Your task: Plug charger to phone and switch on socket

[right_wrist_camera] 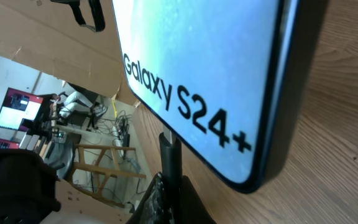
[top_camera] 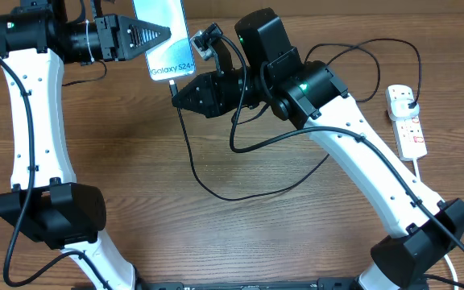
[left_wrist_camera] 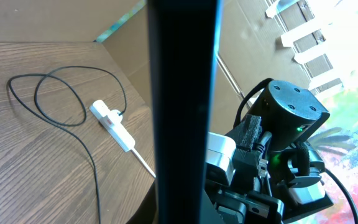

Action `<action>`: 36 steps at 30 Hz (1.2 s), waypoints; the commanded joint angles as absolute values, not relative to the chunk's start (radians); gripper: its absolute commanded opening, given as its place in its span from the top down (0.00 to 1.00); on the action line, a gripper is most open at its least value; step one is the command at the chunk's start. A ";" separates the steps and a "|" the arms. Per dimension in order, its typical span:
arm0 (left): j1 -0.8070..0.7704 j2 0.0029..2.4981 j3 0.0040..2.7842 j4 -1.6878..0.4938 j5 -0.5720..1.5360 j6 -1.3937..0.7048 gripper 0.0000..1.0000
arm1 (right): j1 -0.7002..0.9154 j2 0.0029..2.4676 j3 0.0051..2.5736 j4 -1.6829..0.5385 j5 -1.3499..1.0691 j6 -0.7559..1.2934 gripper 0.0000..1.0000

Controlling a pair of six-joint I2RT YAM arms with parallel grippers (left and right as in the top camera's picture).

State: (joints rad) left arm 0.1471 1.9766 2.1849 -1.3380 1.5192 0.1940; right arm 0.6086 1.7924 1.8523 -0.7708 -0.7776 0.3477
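My left gripper [top_camera: 159,35] is shut on the phone [top_camera: 167,40] and holds it above the table at the back. Its light blue screen reads "Galaxy S24+". In the left wrist view the phone [left_wrist_camera: 182,106] shows only as a dark upright edge. My right gripper [top_camera: 178,90] is shut on the charger's connector tip [right_wrist_camera: 170,152], which points up at the phone's [right_wrist_camera: 216,74] lower edge; I cannot tell whether it is in. The black charger cable [top_camera: 216,193] loops over the table to its plug [top_camera: 407,100] in the white socket [top_camera: 410,129] at the right.
The socket [left_wrist_camera: 112,124] lies near the table's right edge, its thick white cord [top_camera: 421,173] running toward the front. Cable loops [left_wrist_camera: 67,99] lie beside it. Both arm bases stand at the front. A cardboard wall lines the back.
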 commanded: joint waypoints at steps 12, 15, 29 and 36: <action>0.145 1.942 2.194 -1.325 1.581 0.213 0.96 | 0.573 1.780 1.866 -0.771 -0.871 0.351 0.96; 0.145 1.942 2.194 -1.322 1.582 0.213 0.96 | 0.574 1.780 1.866 -0.772 -0.885 0.351 0.96; 0.145 1.942 2.194 -1.324 1.582 0.171 0.96 | 0.574 1.780 1.866 -0.768 -0.850 0.352 0.96; 0.145 1.942 2.194 -1.324 1.582 0.148 0.96 | 0.574 1.780 1.866 -0.767 -0.851 0.352 0.96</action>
